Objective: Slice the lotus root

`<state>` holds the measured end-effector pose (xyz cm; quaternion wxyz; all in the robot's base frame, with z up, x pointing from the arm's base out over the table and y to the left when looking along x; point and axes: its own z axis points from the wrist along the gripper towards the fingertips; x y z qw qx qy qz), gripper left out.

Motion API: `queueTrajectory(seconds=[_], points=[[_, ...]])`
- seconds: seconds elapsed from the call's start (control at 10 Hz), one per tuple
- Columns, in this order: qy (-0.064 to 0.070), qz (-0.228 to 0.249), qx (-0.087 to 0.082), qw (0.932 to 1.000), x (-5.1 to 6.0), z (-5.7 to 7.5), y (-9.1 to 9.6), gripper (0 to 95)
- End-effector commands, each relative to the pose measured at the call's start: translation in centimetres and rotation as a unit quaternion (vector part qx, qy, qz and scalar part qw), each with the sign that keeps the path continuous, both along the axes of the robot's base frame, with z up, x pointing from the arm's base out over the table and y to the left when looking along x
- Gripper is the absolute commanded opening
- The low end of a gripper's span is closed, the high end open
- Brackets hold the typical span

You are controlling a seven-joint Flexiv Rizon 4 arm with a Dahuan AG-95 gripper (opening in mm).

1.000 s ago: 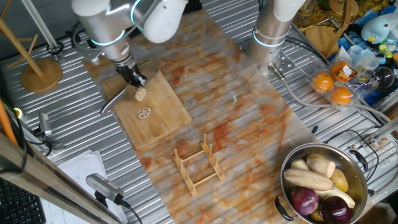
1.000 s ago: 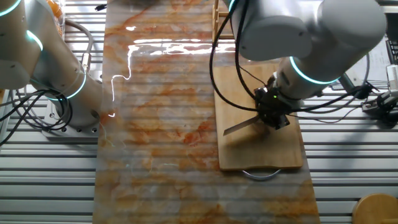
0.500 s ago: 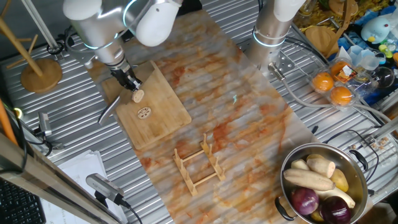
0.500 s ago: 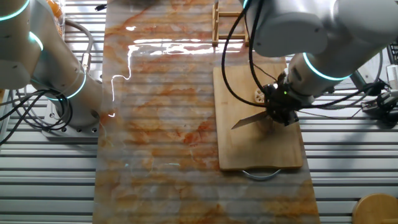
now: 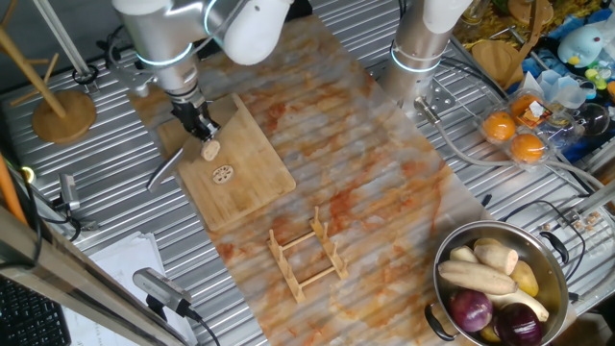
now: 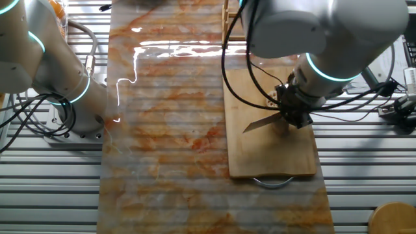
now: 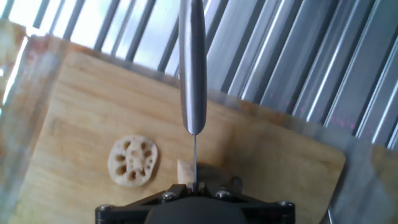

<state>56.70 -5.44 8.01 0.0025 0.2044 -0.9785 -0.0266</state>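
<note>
A stubby lotus root [image 5: 210, 150] chunk lies on the bamboo cutting board [image 5: 252, 183], with one cut slice [image 5: 223, 174] showing a ring of holes beside it. My gripper [image 5: 197, 123] hangs just above the chunk, shut on a knife [image 5: 165, 169] whose handle points down-left past the board's edge. In the hand view the knife [image 7: 191, 68] shows edge-on, directly over the chunk [image 7: 185, 171], and the slice [image 7: 132, 160] lies to its left. In the other fixed view the gripper [image 6: 296, 110] and blade [image 6: 260, 122] are over the board [image 6: 260, 159]; the arm hides most of the chunk.
A wooden rack [image 5: 307, 255] stands below the board on the marbled mat. A steel pot [image 5: 553, 264] holding pale roots and purple onions sits at the lower right. A second arm's base [image 5: 418, 53], oranges [image 5: 514, 135] and a wooden stand [image 5: 62, 111] ring the area.
The gripper and knife have shifted a little toward the board's far-left edge, with the handle's end swinging further off the board. The chunk has moved slightly the same way.
</note>
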Motion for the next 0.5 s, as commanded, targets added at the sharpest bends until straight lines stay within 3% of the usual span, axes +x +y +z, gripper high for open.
queueTrajectory(seconds=[0.1, 0.3, 0.5], points=[[-0.011, 0.002, 0.008, 0.9999, 1.6, -0.5, 0.6, 0.0], [-0.005, 0.003, 0.007, 1.0, 1.7, -1.3, 0.6, 0.0], [0.019, 0.004, 0.006, 0.9998, 0.9, -1.9, 0.2, 0.0]])
